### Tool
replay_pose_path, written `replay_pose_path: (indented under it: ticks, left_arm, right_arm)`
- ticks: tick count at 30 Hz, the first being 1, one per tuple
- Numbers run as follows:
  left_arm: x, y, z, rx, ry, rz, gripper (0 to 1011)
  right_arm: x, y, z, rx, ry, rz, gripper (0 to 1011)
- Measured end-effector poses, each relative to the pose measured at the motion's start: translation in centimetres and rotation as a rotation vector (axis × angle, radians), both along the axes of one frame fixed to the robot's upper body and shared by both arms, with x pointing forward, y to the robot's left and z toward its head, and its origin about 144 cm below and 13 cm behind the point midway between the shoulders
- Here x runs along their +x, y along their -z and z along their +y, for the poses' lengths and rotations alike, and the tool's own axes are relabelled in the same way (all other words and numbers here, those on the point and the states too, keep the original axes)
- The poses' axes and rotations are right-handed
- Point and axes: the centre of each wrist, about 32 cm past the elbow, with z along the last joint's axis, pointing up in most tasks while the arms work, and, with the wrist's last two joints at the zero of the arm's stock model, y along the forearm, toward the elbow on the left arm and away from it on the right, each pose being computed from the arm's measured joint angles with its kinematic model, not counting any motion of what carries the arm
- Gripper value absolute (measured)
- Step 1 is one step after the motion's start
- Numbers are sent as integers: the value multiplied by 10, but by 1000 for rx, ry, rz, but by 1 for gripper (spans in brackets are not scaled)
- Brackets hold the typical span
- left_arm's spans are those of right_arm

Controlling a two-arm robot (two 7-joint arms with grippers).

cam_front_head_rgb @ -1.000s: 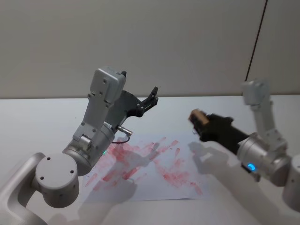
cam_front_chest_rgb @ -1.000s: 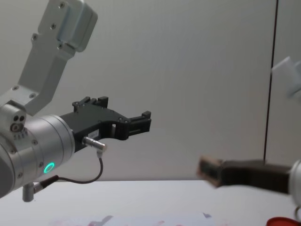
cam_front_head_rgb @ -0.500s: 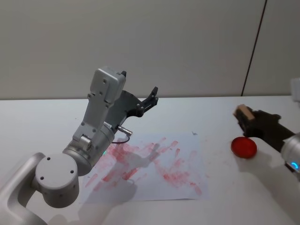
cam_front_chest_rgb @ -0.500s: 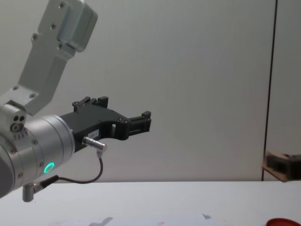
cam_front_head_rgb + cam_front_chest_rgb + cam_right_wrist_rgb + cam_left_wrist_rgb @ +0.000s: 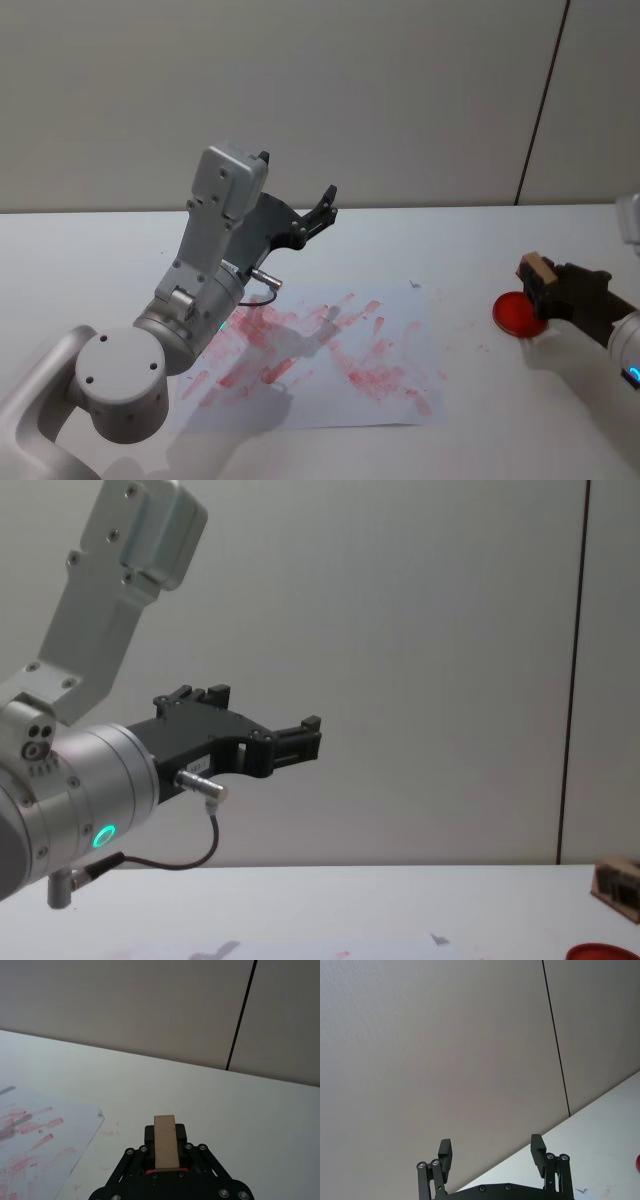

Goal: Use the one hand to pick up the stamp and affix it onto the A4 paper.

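The stamp (image 5: 537, 268) sat clamped between the fingers of the right gripper (image 5: 541, 290), its tan block poking out past the fingertips. In the head view it hung at the table's right side, just above the far edge of a flat red round pad (image 5: 519, 313), well apart from the paper. From the right wrist, the stamp (image 5: 165, 1141) stood upright in the black clamp, a sliver of red showing beneath it. The A4 paper (image 5: 330, 355) lay flat on the white table (image 5: 90, 260), smeared with red marks. The left gripper (image 5: 322, 210) was raised above the paper's far left corner, its fingers (image 5: 445, 1154) spread apart and holding nothing.
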Motion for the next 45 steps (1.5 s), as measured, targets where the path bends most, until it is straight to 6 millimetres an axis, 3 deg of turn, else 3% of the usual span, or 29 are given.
replay_pose_path:
  ticks: [23, 34, 45]
  left_arm:
    - [0, 0, 0, 0, 0, 0, 1001]
    - [0, 0, 0, 0, 0, 0, 1001]
    - [0, 0, 0, 0, 0, 0, 1001]
  right_arm:
    - [7, 27, 4, -103, 5, 55, 243]
    - [8, 32, 4, -123, 13, 58, 624]
    - [8, 34, 4, -131, 15, 60, 917]
